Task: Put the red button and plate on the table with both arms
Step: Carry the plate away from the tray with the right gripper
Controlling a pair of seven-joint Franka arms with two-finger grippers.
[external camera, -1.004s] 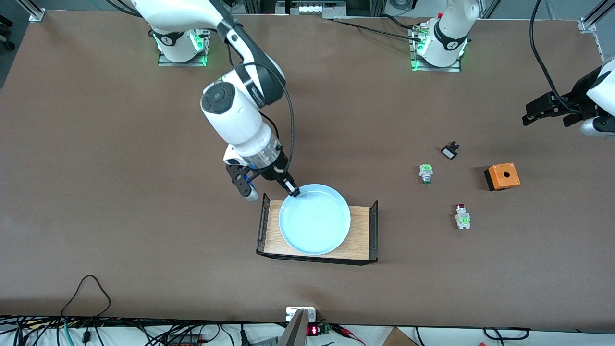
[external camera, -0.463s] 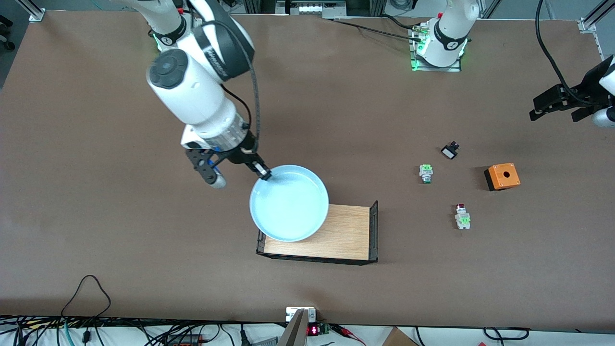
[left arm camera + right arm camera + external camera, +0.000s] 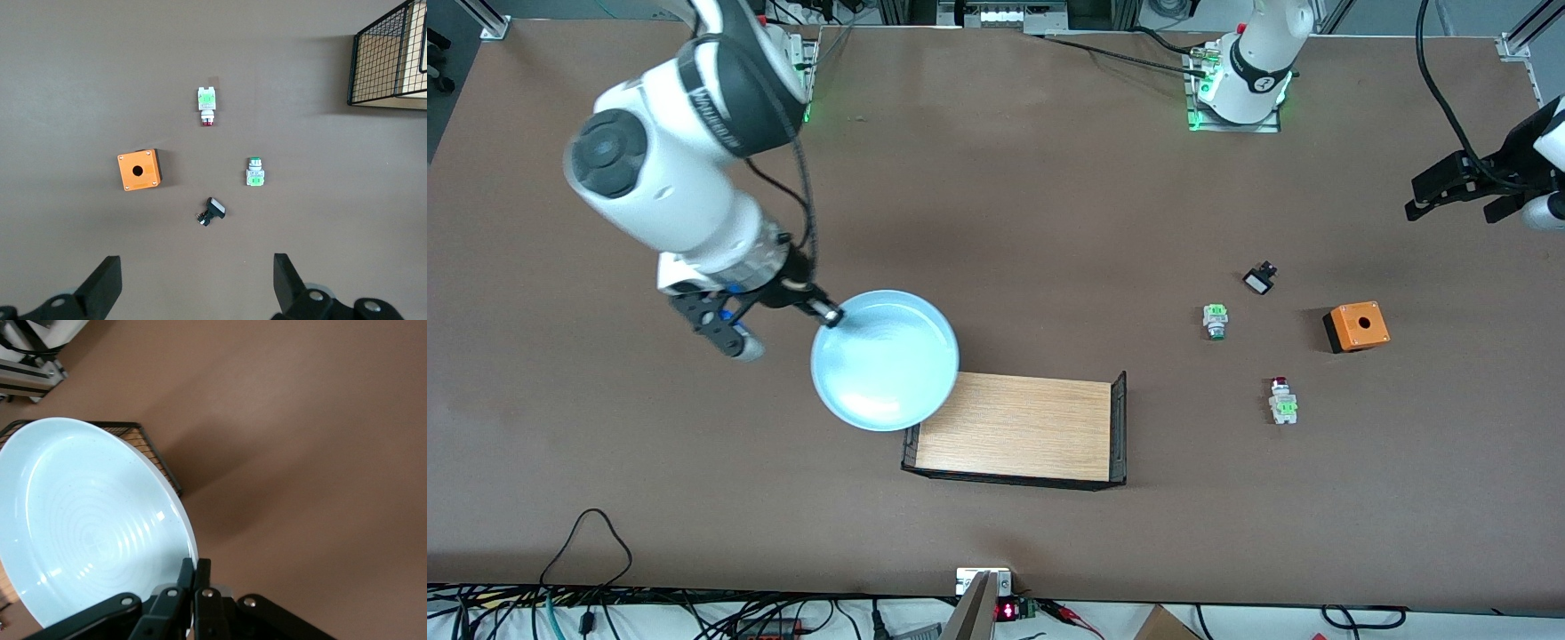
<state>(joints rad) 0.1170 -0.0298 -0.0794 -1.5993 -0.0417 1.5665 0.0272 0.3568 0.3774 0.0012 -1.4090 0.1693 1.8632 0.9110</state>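
The pale blue plate (image 3: 885, 358) hangs in the air, its far edge pinched by my right gripper (image 3: 830, 315), which is shut on the rim (image 3: 194, 565). The plate (image 3: 87, 527) overhangs the wooden tray's (image 3: 1014, 427) end toward the right arm and the table (image 3: 996, 222) beside it. The red button (image 3: 1281, 399) lies on the table toward the left arm's end, seen also in the left wrist view as the red button (image 3: 207, 107). My left gripper (image 3: 1449, 191) stands open high over the table's edge at that end, its fingertips (image 3: 107, 283) wide apart with nothing between them.
Near the red button lie a green-capped switch (image 3: 1215, 321), a small black-and-white part (image 3: 1259, 280) and an orange box (image 3: 1356, 325) with a hole. The tray has black mesh ends (image 3: 1118, 429). Cables run along the table's near edge (image 3: 587, 569).
My right gripper has lifted the plate off the tray and carried it toward the right arm's end of the table. The left gripper rose slightly.
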